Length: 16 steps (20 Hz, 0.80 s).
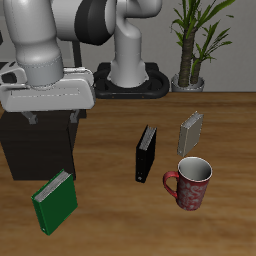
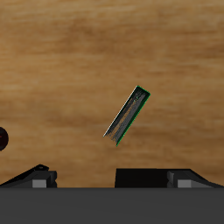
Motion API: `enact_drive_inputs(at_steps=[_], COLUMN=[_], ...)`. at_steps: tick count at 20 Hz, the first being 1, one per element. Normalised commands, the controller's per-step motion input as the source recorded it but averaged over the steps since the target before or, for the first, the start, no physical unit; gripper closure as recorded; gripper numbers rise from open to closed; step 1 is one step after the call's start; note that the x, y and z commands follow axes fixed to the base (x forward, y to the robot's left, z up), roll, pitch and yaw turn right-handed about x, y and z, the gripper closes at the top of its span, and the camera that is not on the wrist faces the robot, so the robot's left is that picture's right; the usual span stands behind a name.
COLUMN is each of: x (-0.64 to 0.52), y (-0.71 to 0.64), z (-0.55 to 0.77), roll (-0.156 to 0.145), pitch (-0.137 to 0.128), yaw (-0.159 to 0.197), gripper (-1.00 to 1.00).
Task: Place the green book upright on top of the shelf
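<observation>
The green book (image 1: 55,202) stands on edge on the table near the front edge, just in front of the shelf (image 1: 35,150), a boxy black-brown cabinet. In the wrist view the green book (image 2: 127,114) shows from above as a thin slanted strip with pale pages. My gripper (image 1: 52,117) hangs high above the shelf's front and the book, open and empty. Its fingertips (image 2: 39,175) show well apart, and the book lies away from the gap between them.
A black book (image 1: 146,153) and a small grey book (image 1: 191,132) stand on the table farther along. A dark red mug (image 1: 190,184) sits near the front edge. A potted plant (image 1: 190,60) stands at the back beside the robot base.
</observation>
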Motion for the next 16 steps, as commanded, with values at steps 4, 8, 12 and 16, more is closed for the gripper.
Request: enact_drive_inputs(at_steps=[4,8,12,16], x=[0.14,0.15,0.13,0.14], y=[-0.1,-0.18,-0.07,0.04], z=[-0.09,-0.17,-0.16,-0.2], roll=[0.001,-0.042,-0.053,-0.006], pitch=[-0.022,-0.035,-0.016,-0.013], yaw=[-0.006,-0.077,-0.012,-0.062], gripper=[-1.0,-1.0,-1.0,-1.0])
